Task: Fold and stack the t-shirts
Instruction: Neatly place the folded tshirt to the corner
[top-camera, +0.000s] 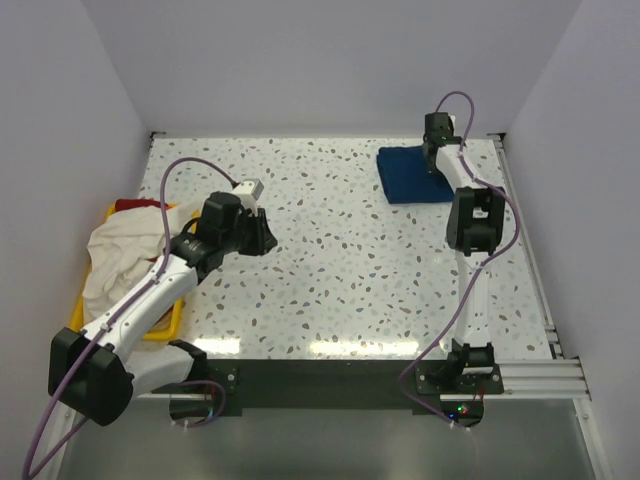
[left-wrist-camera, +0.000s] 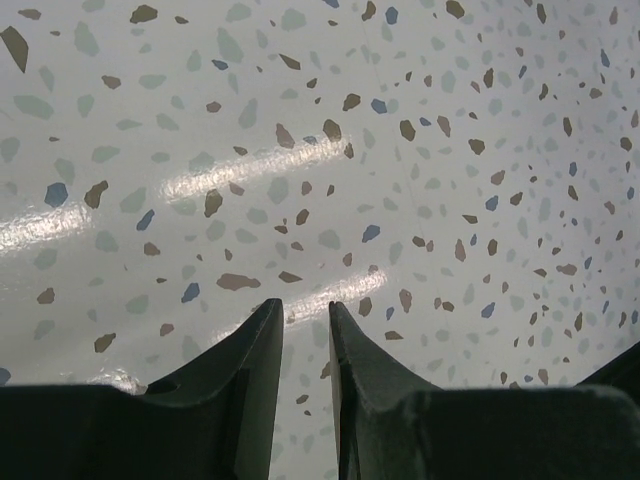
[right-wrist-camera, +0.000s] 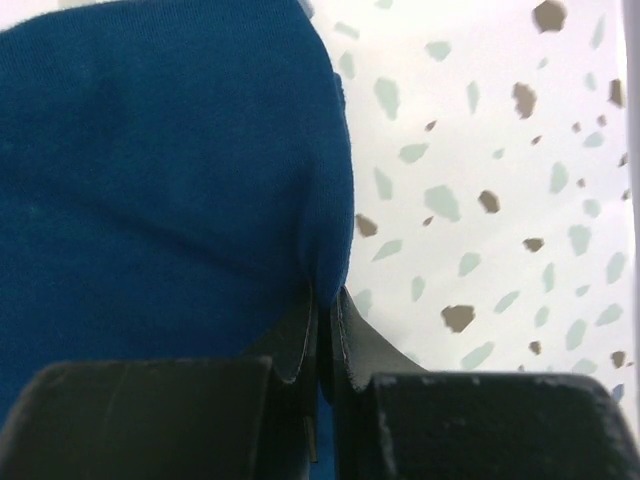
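Right hand (right-wrist-camera: 322, 300): its dark fingers fill the bottom of the wrist view. They are clenched tight, with the tips meeting at the right-hand edge of the folded navy blue cotton t-shirt (right-wrist-camera: 150, 180). The cloth puckers toward the tips, so a thin pinch of hem looks caught, though I can't be fully sure. From above, that shirt lies as a flat rectangle at the far right of the white speckled worktop (top-camera: 340, 260), near its edge, with the right arm stretched out to it.

Left hand (left-wrist-camera: 303, 308): released, with a narrow gap between the fingers and nothing in it. It hovers over bare worktop left of middle, well apart from the navy shirt.

Left edge: a yellow plastic bin (top-camera: 160, 330) holds a crumpled cream-white t-shirt (top-camera: 115, 255) that spills over the rim. A bit of red cloth (top-camera: 135, 205) shows behind it. Neither is folded or stacked yet.

Risks, as I judge them:
- If the right hand pulls away with the hem pinched, the top layer drags and the fold opens.
- A sideways tug could slide the navy shirt against the wall at the worktop's far edge.
- The cream shirt drapes over the bin rim. Grabbing one layer may snag it, shift the light bin or haul the red cloth along.
- The left hand's gap looks tight for bunched cloth.
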